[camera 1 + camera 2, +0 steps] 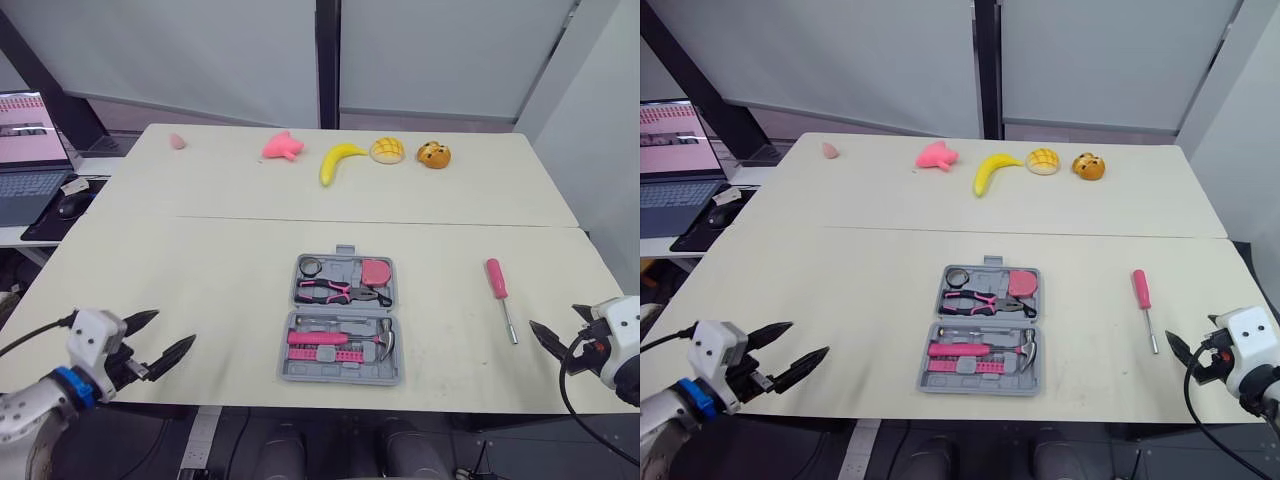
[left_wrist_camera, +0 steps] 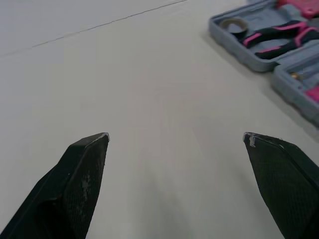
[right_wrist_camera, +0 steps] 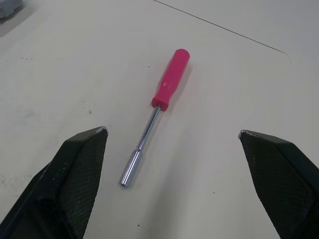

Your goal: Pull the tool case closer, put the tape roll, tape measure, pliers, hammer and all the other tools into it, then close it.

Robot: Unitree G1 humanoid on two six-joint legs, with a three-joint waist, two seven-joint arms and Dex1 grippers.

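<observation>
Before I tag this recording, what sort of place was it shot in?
Probably an office-like robot test room: pale partition panels behind a plain cream table, an open laptop on a side desk, and props such as a yellow toy banana along the far edge.

left gripper (image 1: 172,328): 8 o'clock in head view; two black fingers tapering to sharp points
left fingers (image 2: 82,184): matte black, fine cross-hatch texture on pads, pale scuff at tips
left housing (image 1: 95,338): white boxy block, rounded edges
left wrist ring (image 1: 67,386): bright blue band
left forearm (image 1: 22,418): light grey, rounded
left cable (image 1: 35,333): thin, black, leaves housing toward 9 o'clock
right gripper (image 1: 553,320): 4 o'clock in head view; black pointed fingers
right fingers (image 3: 279,172): black, same cross-hatch texture, whitish nick at tip
right housing (image 1: 622,322): white block, small dark spots on face
right cable (image 1: 567,385): black, loops below housing toward 5 o'clock
</observation>
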